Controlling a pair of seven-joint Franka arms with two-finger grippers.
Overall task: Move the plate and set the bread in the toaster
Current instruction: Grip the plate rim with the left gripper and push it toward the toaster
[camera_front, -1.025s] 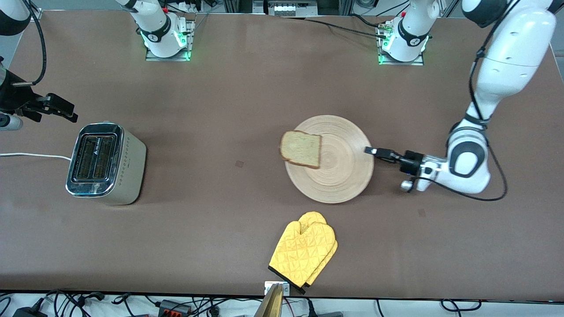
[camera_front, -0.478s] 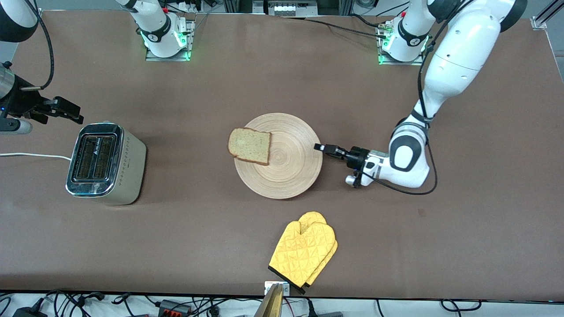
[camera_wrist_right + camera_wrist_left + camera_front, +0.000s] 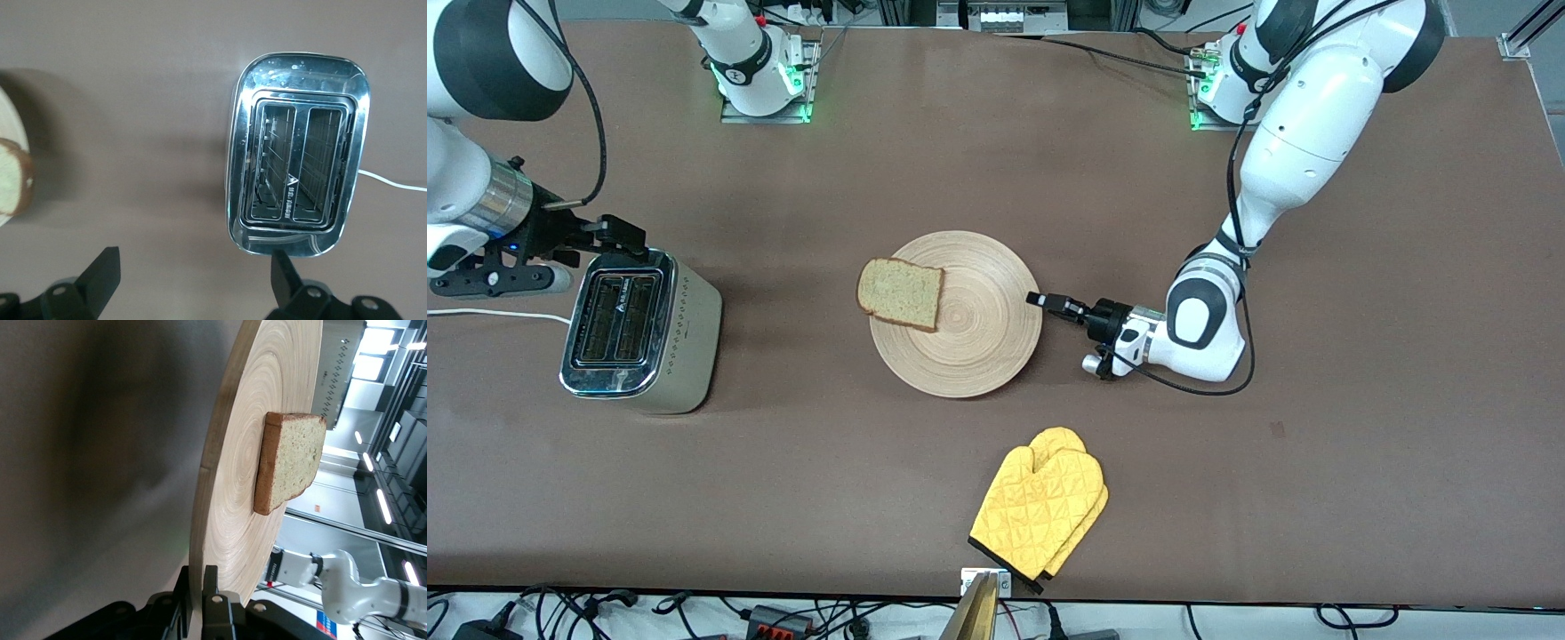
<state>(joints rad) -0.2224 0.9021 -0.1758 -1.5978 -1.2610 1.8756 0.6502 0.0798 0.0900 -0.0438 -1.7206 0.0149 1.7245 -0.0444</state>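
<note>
Table: oven mitt near plate, nearer cam.

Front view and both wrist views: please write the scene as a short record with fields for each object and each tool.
plate: held above table, mid-table
bread: on plate, overhanging the rim toward the toaster
toaster: toward right arm's end, both slots empty
oven mitt: yellow, nearer the front camera than the plate
left tool: shut on plate rim
right tool: open, over the toaster's edge, holding nothing
</note>
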